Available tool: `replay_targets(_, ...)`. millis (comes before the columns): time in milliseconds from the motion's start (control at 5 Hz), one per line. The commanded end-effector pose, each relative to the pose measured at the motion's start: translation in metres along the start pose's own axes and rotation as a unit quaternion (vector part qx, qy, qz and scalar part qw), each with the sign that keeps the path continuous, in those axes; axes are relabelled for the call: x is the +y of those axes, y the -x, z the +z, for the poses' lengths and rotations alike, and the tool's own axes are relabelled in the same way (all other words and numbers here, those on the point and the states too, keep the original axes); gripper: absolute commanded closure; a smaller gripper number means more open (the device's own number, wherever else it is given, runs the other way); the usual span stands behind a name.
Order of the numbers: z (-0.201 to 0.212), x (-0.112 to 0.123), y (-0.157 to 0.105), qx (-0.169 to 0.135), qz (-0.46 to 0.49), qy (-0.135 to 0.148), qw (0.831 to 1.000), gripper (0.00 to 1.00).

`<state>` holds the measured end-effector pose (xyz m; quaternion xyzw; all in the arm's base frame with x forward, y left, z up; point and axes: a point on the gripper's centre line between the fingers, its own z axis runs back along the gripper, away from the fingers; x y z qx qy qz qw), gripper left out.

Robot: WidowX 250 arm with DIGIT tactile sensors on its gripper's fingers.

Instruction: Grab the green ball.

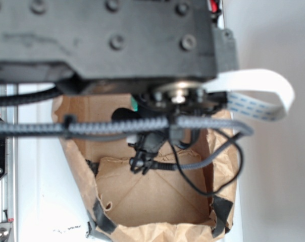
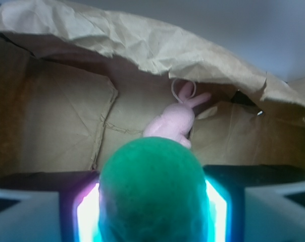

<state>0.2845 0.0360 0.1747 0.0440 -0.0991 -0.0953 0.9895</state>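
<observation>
While the gripper [image 2: 151,206] sits clamped on the green ball [image 2: 151,191], I hold squeeze steady, lift straight w/o brushing pink plush [image 2: 173,121] or paper bag [image 2: 142,45].

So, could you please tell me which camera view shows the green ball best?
The wrist view: the green ball fills the foreground between the gripper pads, which press its sides. In the exterior view, the arm and cables hide nearly all of it; only a small green sliver shows above the paper bag.
</observation>
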Motion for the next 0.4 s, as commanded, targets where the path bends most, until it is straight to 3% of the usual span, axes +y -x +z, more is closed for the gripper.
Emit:
replay_targets(0,0.0449,-0.033,0.0018,-0.035,0.016,0.122,0.992,1.0)
replay_targets(200,0.035,-0.0373,0.0001,-0.033,0.012,0.108,0.994,1.0)
